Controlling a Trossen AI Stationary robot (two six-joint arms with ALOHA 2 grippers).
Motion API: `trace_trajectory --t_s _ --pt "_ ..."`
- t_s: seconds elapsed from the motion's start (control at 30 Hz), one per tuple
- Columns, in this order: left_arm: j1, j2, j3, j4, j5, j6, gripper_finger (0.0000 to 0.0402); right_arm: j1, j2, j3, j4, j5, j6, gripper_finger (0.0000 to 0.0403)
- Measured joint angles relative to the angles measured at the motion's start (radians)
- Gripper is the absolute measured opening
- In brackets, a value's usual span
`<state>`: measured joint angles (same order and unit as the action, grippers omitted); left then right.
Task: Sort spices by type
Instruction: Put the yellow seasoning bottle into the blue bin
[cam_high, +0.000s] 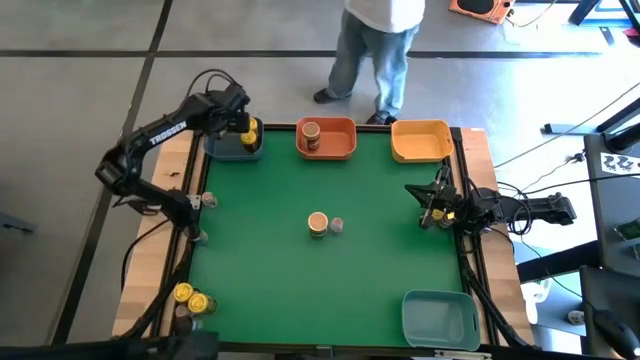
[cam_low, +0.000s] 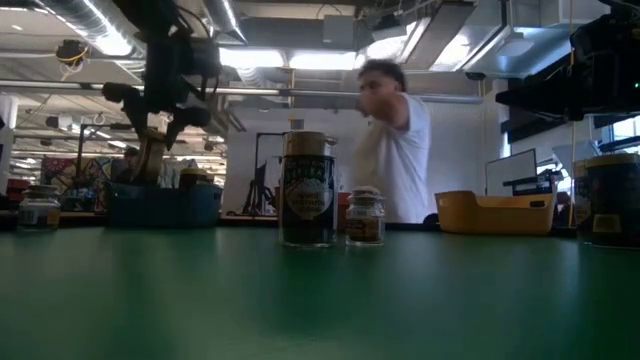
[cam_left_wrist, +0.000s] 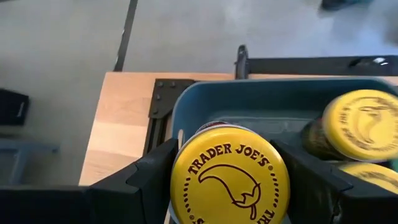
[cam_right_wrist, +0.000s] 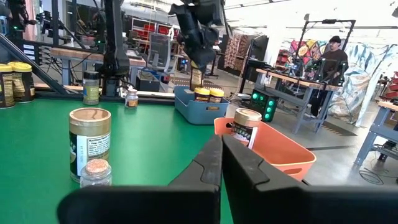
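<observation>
Left wrist view shows my left gripper (cam_left_wrist: 227, 186) fingers pinching a yellow-lidded jar (cam_left_wrist: 229, 180), upright, above the blue bin (cam_left_wrist: 249, 102) beside two like jars. My right gripper (cam_high: 432, 212), fingers pressed together, waits well apart.

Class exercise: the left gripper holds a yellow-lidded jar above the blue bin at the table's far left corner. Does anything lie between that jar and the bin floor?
Nothing visible blocks it. The left gripper holds the yellow-lidded jar over a bare part of the blue bin; two other yellow-lidded jars stand beside that spot.
</observation>
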<state>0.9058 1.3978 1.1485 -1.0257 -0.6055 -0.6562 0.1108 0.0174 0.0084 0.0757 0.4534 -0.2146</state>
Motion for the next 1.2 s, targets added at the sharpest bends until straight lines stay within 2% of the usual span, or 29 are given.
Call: trace_trajectory --t_s 0.6,0.87,1.2 --pt "0.013 0.166 -0.03 0.089 0.01 -0.022 0.0239 0.0 0.0 0.0 -0.004 -0.001 0.0 0.0012" --pt "0.014 0.186 -0.047 0.122 0.009 0.0 0.024 0.0 0.0 0.0 -0.006 -0.001 0.0 0.0012" --pt "0.028 0.186 -0.047 0.088 0.006 0.007 0.024 0.0 0.0 0.0 -0.008 -0.001 0.0 0.0012"
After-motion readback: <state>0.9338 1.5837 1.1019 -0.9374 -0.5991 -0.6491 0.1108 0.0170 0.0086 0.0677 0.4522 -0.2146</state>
